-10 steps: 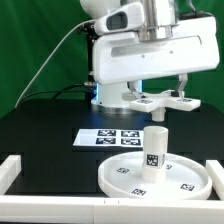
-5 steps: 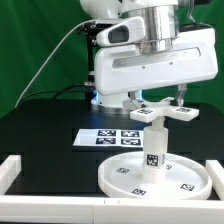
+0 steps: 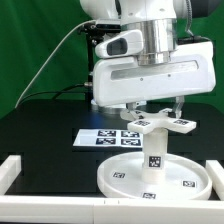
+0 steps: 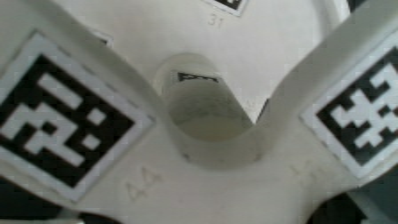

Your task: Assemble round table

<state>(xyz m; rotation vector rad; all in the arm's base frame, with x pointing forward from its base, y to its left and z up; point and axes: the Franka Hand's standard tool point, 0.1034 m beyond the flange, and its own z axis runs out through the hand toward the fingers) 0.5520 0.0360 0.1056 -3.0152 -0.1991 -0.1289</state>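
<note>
Pinching the cross-shaped base, the pincer holds it over the leg, upright on the disc, well inside its rim.

the arm stands above the leg, with its last link upright and the broad white body under the wrist lying level, straight over the leg's top. the gripper points straight down along the leg's axis. its two fingers hang one on each side of that axis, higher than the leg's top. they are closed in on the cross-shaped base, which sits level between them just above the leg. whether it touches the leg cannot be told. the wrist view looks down the gripper's line, and the fingertips cannot be made out clearly there.
</note>
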